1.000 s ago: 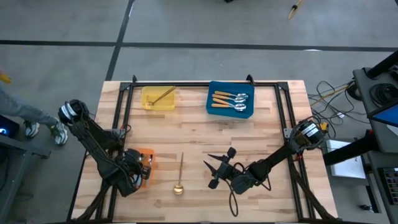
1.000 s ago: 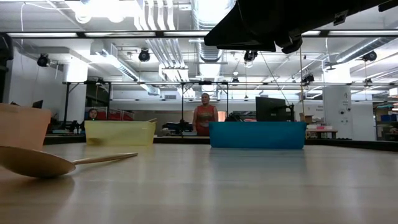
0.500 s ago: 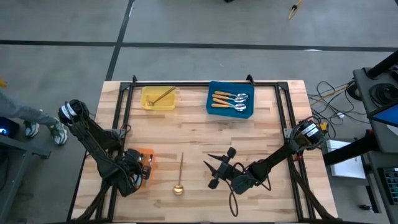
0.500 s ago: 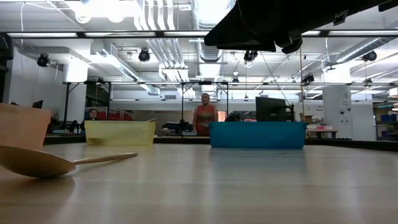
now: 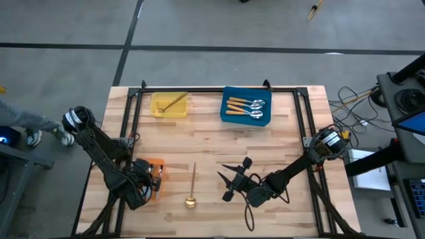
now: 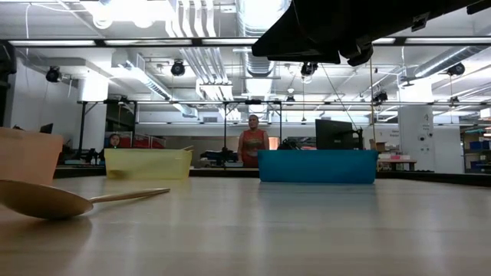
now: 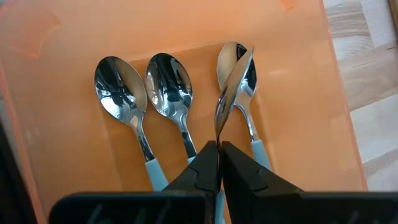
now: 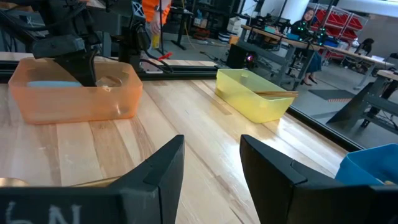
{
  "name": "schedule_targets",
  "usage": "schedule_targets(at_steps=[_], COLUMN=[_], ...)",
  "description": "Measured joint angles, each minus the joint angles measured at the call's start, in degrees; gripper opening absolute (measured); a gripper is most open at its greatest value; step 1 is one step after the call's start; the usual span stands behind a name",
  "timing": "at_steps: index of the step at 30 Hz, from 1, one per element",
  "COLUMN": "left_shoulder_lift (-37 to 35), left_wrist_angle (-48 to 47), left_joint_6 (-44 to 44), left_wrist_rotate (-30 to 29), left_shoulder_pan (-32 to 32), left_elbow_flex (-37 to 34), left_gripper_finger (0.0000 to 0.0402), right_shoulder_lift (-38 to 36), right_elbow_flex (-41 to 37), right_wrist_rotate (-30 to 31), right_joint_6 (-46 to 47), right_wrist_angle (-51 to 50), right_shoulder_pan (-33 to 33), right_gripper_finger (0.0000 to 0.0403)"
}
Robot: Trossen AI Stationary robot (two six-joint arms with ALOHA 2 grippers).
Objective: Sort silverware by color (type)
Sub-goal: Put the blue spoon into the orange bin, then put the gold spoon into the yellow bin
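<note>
Lower left, the left gripper [image 7: 220,163] pinches a blue-handled spoon [image 7: 230,93] over the orange tray [image 5: 157,166]. Centre-right, the right gripper [image 5: 232,180] hangs spread near a gold spoon [image 5: 192,188].

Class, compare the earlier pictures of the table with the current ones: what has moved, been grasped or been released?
Nothing on the table visibly changed. Only a person's foot at the high view's left edge shifted slightly. The left gripper stays shut over the orange plastic tray, the right gripper stays open, and the gold thin-handled spoon lies where it was.
</note>
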Motion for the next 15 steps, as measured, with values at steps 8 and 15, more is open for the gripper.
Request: schedule_targets(at_steps=[8, 15], left_shoulder_lift=[0.0, 0.0], left_wrist_angle=[0.0, 0.0], left_joint_6=[0.0, 0.0], left_wrist_rotate=[0.0, 0.0], left_shoulder_pan=[0.0, 0.0], left_elbow_flex=[0.0, 0.0], left_gripper_finger=[0.0026, 0.0048], right_shoulder_lift=[0.0, 0.0], right_elbow_flex=[0.0, 0.0], right_wrist_rotate=[0.0, 0.0], right_joint_6=[0.0, 0.0], right_wrist_angle=[0.0, 0.0], right_shoulder_pan=[0.0, 0.0], right_gripper_finger=[0.0148, 0.0148])
